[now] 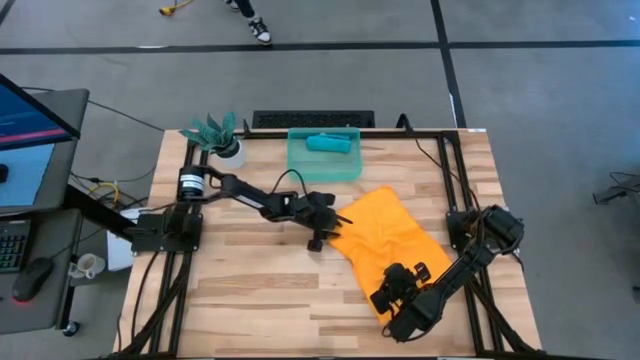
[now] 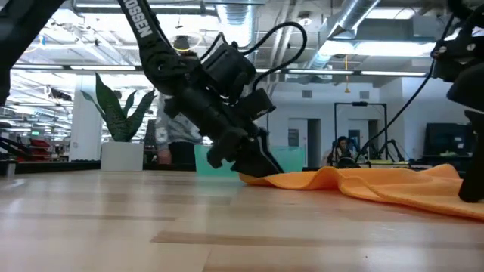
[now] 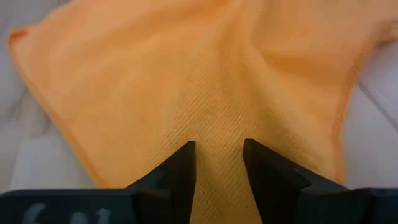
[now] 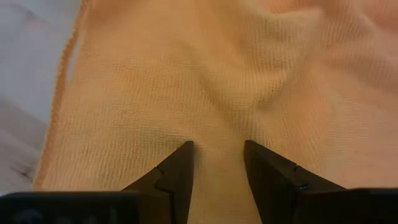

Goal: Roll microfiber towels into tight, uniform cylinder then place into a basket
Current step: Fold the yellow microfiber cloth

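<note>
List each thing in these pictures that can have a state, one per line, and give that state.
orange towel: unrolled, lying rumpled on the table.
teal towel: rolled, inside the basket.
basket: upright, holding one rolled towel.
left gripper: at the orange towel's edge, cloth between its fingers.
right gripper: at the towel's near end, cloth between its fingers.
plant: upright at the table's back corner.

On my left arm (image 2: 144, 26), white capital letters run along the dark link; I can make out "OSSEN". I can read no other text anywhere.
</note>
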You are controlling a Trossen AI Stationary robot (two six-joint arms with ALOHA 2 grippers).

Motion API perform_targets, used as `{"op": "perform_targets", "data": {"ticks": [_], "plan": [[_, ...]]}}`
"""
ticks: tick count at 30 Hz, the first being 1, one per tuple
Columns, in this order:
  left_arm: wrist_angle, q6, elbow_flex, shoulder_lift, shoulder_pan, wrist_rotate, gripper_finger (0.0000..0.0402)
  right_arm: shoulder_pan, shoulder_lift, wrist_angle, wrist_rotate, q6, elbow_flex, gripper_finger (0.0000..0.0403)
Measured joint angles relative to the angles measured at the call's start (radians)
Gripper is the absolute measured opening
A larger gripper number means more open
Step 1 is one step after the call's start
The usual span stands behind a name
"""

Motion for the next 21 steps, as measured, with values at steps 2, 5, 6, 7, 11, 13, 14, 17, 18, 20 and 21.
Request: {"op": "perform_targets", "data": {"ticks": [2, 5, 6, 7, 11, 13, 14, 17, 18, 20, 21], "plan": [[-0.044, -0.025, 0.000, -0.002, 0.002, -0.003, 0.0129, -0.006, -0.002, -0.002, 0.000, 0.000, 0.002, 0.0163], [-0.122, -0.082, 0.001, -0.011, 0.002, -0.003, 0.0129, -0.012, -0.002, -0.013, 0.000, -0.001, 0.002, 0.0163], [-0.139, -0.104, 0.001, -0.014, 0.002, -0.002, 0.0129, -0.014, -0.002, -0.014, -0.001, 0.000, 0.002, 0.0163], [-0.150, -0.125, 0.001, -0.015, 0.002, -0.004, 0.0129, -0.014, -0.002, -0.017, -0.002, 0.000, 0.002, 0.0163], [-0.194, -0.211, 0.003, -0.020, 0.001, -0.010, 0.0129, -0.024, -0.002, -0.014, -0.002, 0.000, 0.002, 0.0163], [-0.198, -0.257, 0.003, -0.020, 0.002, -0.010, 0.0129, -0.030, -0.002, -0.015, -0.002, 0.000, 0.002, 0.0163], [-0.198, -0.274, 0.003, -0.020, 0.002, -0.008, 0.0129, -0.034, -0.002, -0.014, -0.002, -0.001, 0.002, 0.0163], [-0.198, -0.305, 0.003, -0.020, -0.003, -0.004, 0.0129, -0.042, -0.002, -0.015, -0.003, -0.008, 0.002, 0.0163], [-0.198, -0.308, 0.003, -0.020, -0.006, -0.009, 0.0129, -0.046, -0.002, -0.016, -0.003, -0.009, 0.002, 0.0163], [-0.198, -0.309, 0.003, -0.021, -0.013, -0.014, 0.0129, -0.049, -0.002, -0.016, -0.003, -0.015, 0.002, 0.0163], [-0.199, -0.309, 0.003, -0.023, -0.018, -0.018, 0.0129, -0.049, -0.002, -0.015, -0.004, -0.023, 0.002, 0.0163]]}}
